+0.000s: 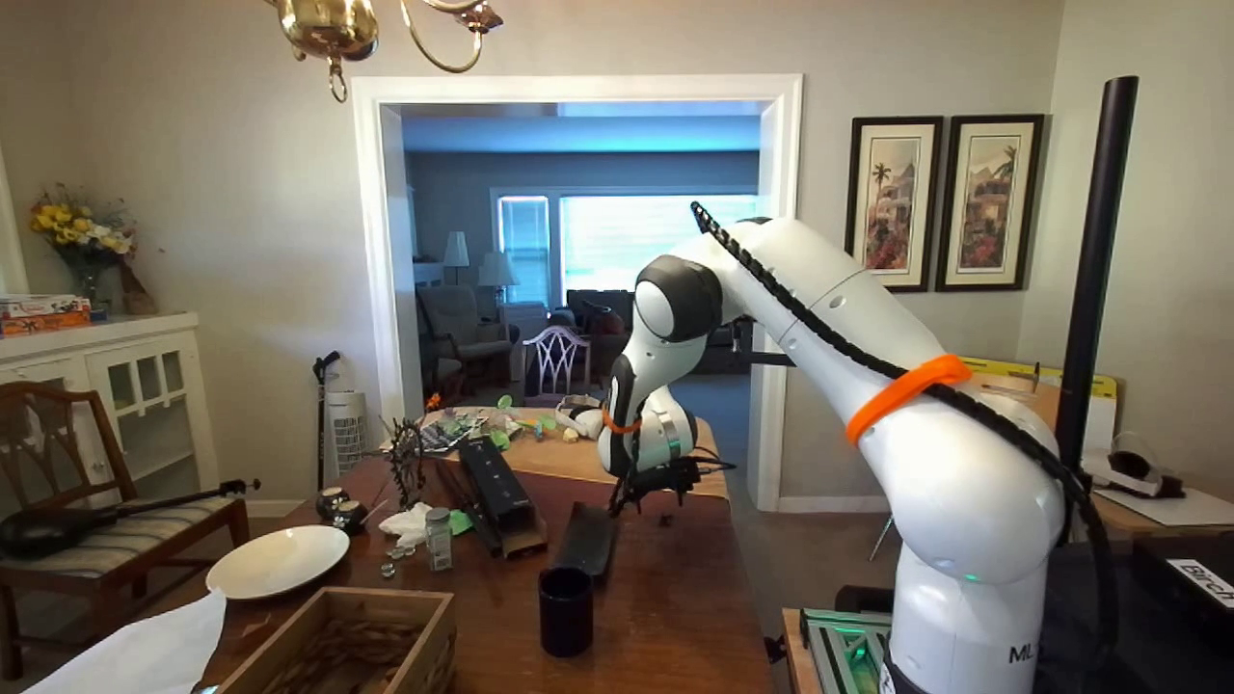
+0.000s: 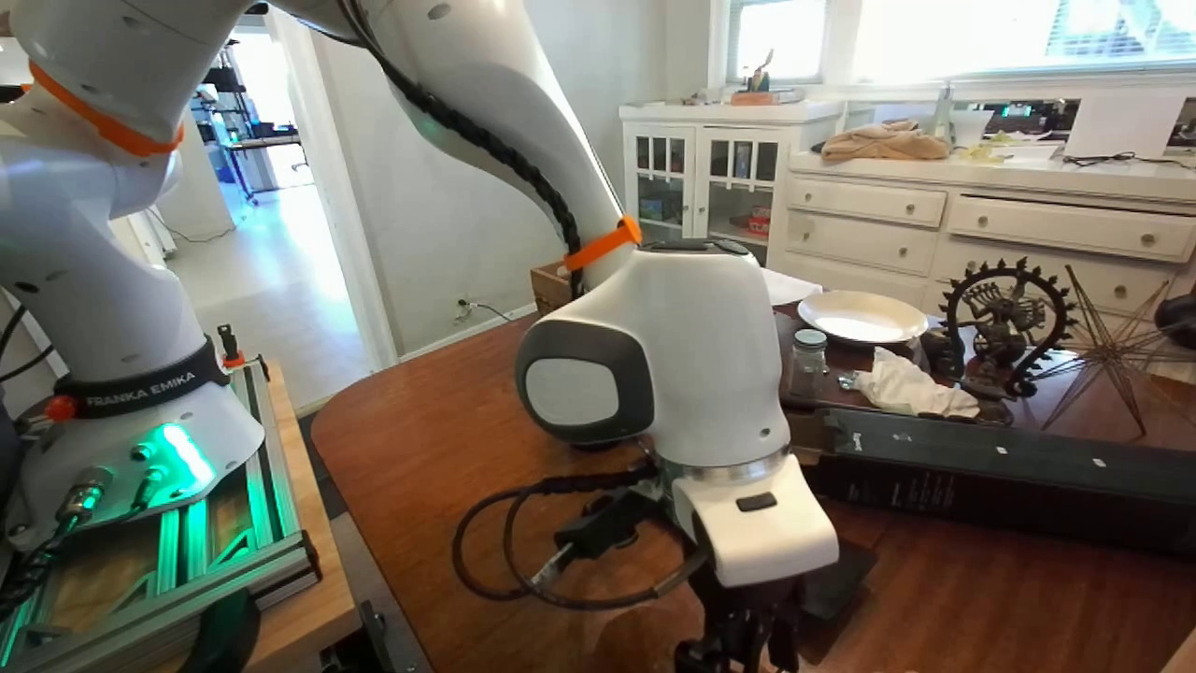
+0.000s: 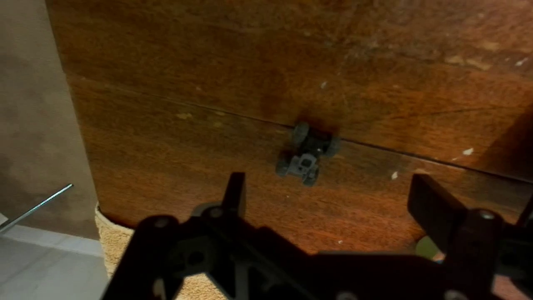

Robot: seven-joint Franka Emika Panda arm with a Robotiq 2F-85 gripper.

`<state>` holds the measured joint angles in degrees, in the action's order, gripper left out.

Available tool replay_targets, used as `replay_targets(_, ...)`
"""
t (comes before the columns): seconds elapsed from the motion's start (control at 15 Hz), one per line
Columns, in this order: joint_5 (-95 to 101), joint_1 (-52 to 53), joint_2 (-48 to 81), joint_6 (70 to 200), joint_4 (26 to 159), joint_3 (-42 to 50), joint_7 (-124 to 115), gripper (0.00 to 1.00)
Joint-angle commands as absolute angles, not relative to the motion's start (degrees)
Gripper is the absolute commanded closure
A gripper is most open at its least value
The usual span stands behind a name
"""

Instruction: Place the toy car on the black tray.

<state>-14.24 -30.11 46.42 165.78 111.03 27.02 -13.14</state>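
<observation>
The toy car [image 3: 308,154] is small, dark grey and black with several wheels. It sits on the wooden table in the wrist view, ahead of the fingertips and nearer the left finger. It also shows as a small dark spot [image 1: 665,520] in an exterior view, just below the gripper. My gripper [image 3: 329,179] is open, with nothing between its fingers, above the table. The black tray [image 1: 586,542] is long and shallow and lies on the table left of the gripper. Its edge [image 2: 844,581] shows partly behind the gripper in an exterior view.
A long black box [image 1: 496,493] lies left of the tray. A black cup [image 1: 566,614] stands at the tray's near end. A glass jar [image 1: 439,542], a white plate [image 1: 280,563] and a wooden box [image 1: 386,600] stand further left. The table edge [image 3: 79,121] runs left of the car.
</observation>
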Motion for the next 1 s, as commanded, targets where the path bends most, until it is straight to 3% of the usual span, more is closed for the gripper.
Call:
replay_targets(0.0, -11.9, -27.9, 48.5, 166.4, 110.7, 29.4, -14.4, 0.0)
replay_targets(0.13, -11.3, -27.4, 49.1, 166.6, 110.6, 29.9, -14.4, 0.0)
replay_targets(0.27, -10.6, -27.1, 49.5, 166.7, 110.6, 30.4, -14.3, 0.17)
replay_targets(0.33, -10.4, -27.0, 49.7, 166.7, 110.6, 30.6, -14.3, 0.19)
replay_targets(0.4, -10.3, -26.7, 49.7, 166.5, 110.6, 30.9, -14.5, 0.1)
replay_targets(0.53, -10.7, -26.3, 50.2, 166.3, 110.3, 31.3, -15.6, 0.02)
replay_targets(0.93, -12.3, -25.9, 51.3, 167.9, 109.9, 31.8, -19.7, 0.0)
